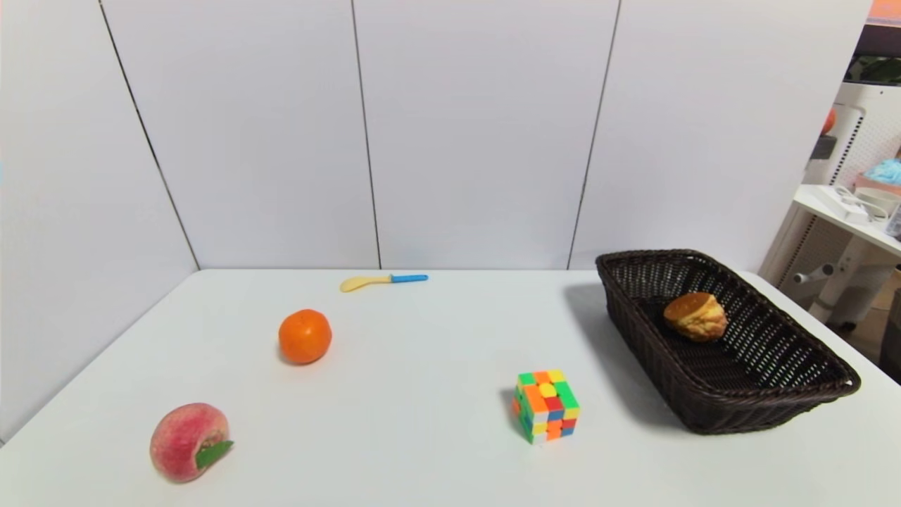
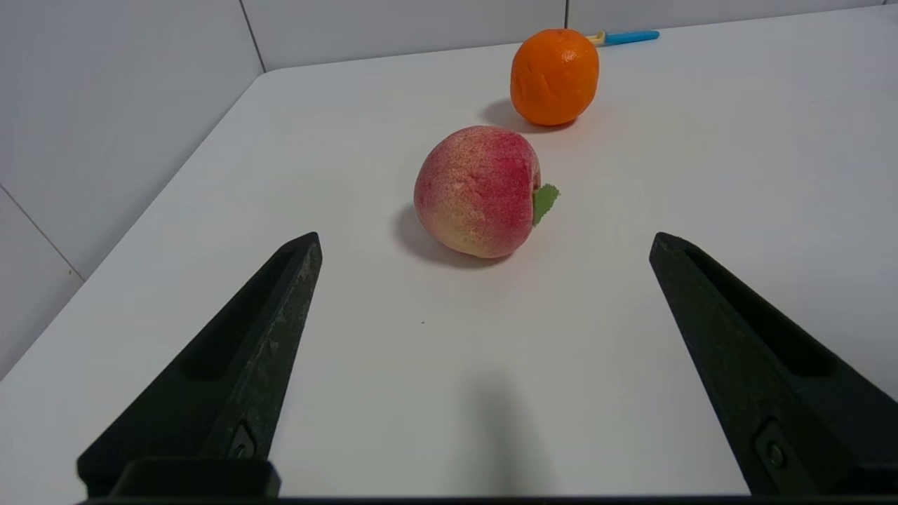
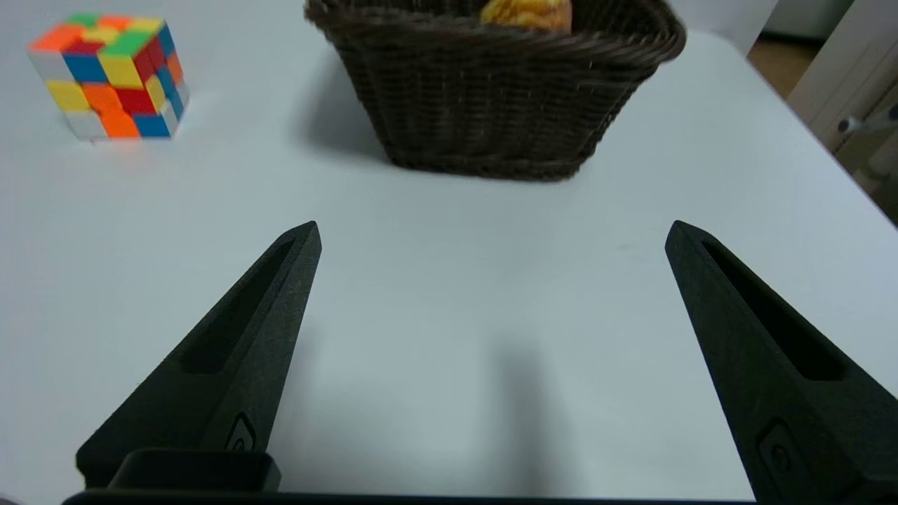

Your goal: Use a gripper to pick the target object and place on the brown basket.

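Observation:
The golden-brown cream-puff pastry lies inside the dark brown wicker basket at the right of the table; its top shows over the basket rim in the right wrist view, behind the basket wall. My right gripper is open and empty, low over bare table in front of the basket. My left gripper is open and empty, a little short of the pink-red peach. Neither gripper shows in the head view.
An orange and the peach sit on the left of the white table. A coloured puzzle cube stands left of the basket. A yellow and blue spoon lies at the back. White walls stand behind and to the left.

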Motion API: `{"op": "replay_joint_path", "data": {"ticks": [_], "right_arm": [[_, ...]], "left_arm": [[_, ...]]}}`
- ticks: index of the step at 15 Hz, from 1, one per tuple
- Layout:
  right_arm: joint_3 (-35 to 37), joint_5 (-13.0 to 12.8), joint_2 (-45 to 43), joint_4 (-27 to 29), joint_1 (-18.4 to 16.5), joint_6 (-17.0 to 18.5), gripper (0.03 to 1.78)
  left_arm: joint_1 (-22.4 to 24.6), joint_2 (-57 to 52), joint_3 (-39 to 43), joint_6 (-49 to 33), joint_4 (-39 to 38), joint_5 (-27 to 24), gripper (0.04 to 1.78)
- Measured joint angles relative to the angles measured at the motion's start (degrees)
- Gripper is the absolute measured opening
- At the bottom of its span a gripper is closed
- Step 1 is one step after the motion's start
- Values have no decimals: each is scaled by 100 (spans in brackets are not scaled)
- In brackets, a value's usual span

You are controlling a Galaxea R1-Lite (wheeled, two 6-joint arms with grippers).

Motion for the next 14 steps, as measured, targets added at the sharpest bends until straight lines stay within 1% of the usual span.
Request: {"op": "replay_joint_path", "data": {"ticks": [3,4,6,11,14], "right_arm": [[26,-74,-455,-30,26,424,169],[26,-104,-523,-30,30,472,169],[28,-178,-596,-28,34,499,169],[30,-138,-630,-27,32,444,169],[33,-179,-628,-27,32,494,169]], "left_arm": [[0,0,0,2,0,0,169],[0,0,0,0,0,1,169],[0,0,0,2,0,0,169],[0,0,0,2,0,0,169],[0,0,0,2,0,0,169]]}}
